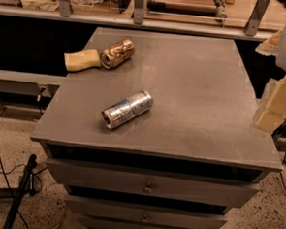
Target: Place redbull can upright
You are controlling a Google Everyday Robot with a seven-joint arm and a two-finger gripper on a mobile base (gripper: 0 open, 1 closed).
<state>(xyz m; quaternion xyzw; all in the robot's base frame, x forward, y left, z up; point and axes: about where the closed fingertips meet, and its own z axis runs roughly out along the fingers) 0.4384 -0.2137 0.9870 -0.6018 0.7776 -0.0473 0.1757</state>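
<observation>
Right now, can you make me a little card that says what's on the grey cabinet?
target: slim silver-and-blue metal redbull can, lying on its side, middle of top
other can: copper-gold patterned can, on its side, far-left corner
beside it: pale yellow block
surface: grey cabinet top, drawers below
gripper: beige gripper, right edge, apart from both cans

Dim warm light, soft glints on the redbull can (127,109) (jaws of the gripper (273,108) pale at right edge).
</observation>
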